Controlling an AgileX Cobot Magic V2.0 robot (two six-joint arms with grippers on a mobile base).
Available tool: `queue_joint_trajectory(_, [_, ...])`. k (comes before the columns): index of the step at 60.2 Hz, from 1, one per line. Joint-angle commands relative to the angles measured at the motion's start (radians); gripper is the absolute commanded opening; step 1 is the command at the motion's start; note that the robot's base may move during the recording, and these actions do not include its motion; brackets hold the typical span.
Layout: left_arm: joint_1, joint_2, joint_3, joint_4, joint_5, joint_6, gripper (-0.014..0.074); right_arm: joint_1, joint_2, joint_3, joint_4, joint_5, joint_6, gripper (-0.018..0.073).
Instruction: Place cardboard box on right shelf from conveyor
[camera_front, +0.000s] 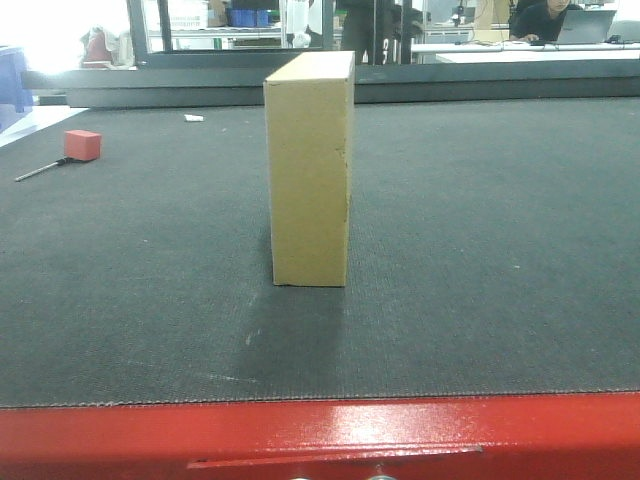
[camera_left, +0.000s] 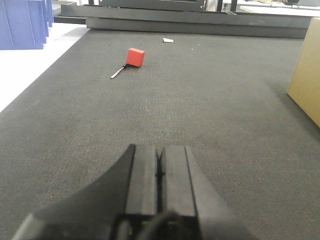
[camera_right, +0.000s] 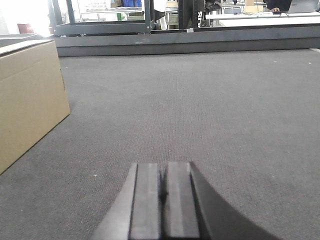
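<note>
The cardboard box (camera_front: 310, 170) stands upright on its narrow end near the middle of the conveyor (camera_front: 500, 250), slim face to the front camera. Its faces are plain tan-yellow, and the right front edge shows a small nick about halfway up. It throws a soft shadow on the dark grey textured belt towards the near side, short of the glossy red front edge (camera_front: 320, 430).

Far to the left on the belt lies a small red block (camera_front: 83, 145) with a thin metal rod (camera_front: 40, 171) running from it towards the near left. A small white scrap (camera_front: 194, 118) lies farther back.

In the left wrist view the left claw (camera_left: 160, 150) hangs low over the belt, its two black fingers pressed together and holding nothing. The box appears at the right edge, well apart from it, and blue bins (camera_left: 22, 22) stand at the far left beyond the belt.

In the right wrist view the right claw (camera_right: 164, 167) is likewise closed and empty above bare belt, with the box at the left, clear of it.

Beyond the far end of the belt a person (camera_front: 540, 20) sits at a laptop (camera_front: 585, 25), too small for any writing to be read.
</note>
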Motion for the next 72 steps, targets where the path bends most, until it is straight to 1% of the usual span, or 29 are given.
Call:
queue_joint_trajectory(1, [-0.005, -0.015, 0.009, -0.006, -0.084, 0.0, -0.0116, 0.0, -0.021, -0.005, 0.002, -0.095, -0.005, 0.0024])
queue_joint_trajectory(36, [-0.005, -0.015, 0.009, -0.006, -0.084, 0.0, -0.0116, 0.0, -0.021, -0.005, 0.002, -0.098, -0.006, 0.0024])
queue_joint_trajectory(44, [-0.005, -0.015, 0.009, -0.006, -0.084, 0.0, -0.0116, 0.0, -0.021, -0.005, 0.002, -0.122, -0.006, 0.0024])
queue_joint_trajectory(52, [-0.005, -0.015, 0.009, -0.006, -0.084, 0.0, -0.0116, 0.0, -0.021, -0.008, -0.009, -0.202, -0.006, 0.0024])
queue_joint_trajectory(55, [-0.005, -0.015, 0.009, -0.006, -0.084, 0.0, -0.0116, 0.0, -0.021, -0.026, -0.009, -0.217, -0.006, 0.0024])
queue_joint_trajectory(58, [-0.005, -0.015, 0.009, -0.006, -0.084, 0.0, -0.0116, 0.0, -0.019, -0.075, -0.009, -0.197, -0.006, 0.0024])
queue_joint_trajectory(67, [-0.005, -0.015, 0.009, -0.006, -0.084, 0.0, -0.0116, 0.0, 0.066, -0.266, -0.01, -0.062, -0.006, 0.0028])
queue_joint_trajectory(72, [-0.005, -0.015, 0.009, -0.006, -0.084, 0.0, -0.0116, 0.001, 0.161, -0.36, -0.01, -0.041, -0.006, 0.0083])
